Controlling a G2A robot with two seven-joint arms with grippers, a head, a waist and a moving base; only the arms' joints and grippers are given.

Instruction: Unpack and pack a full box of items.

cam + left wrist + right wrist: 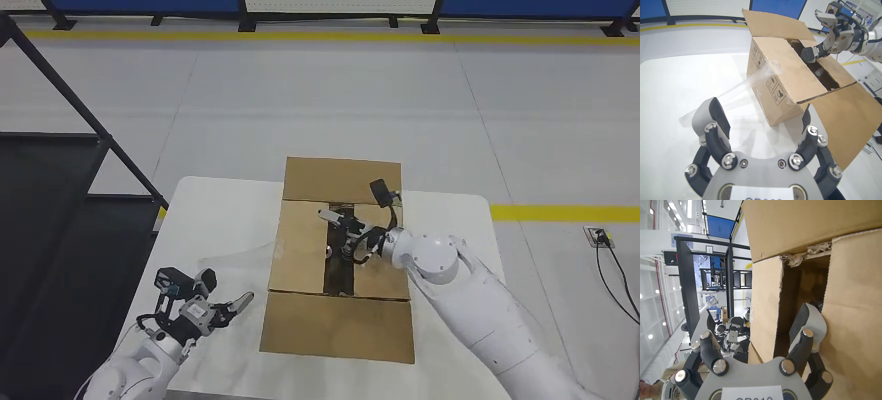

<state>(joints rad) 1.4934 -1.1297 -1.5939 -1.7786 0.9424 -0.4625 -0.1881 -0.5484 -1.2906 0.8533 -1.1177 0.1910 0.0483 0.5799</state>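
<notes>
Brown corrugated cardboard box (305, 250) sits mid-surface (215, 230) on smooth white top. End flaps are splayed flat, and the two long flaps are nearly shut with a dark, ragged-edged slot between. Clear glossy tape strip (761, 73) trails off its side. Right pincer (817, 36) spread wide, one rubber-padded finger dipped in the slot, against a flap edge. Left pincer (761, 111) wide, empty, near the box corner.
</notes>
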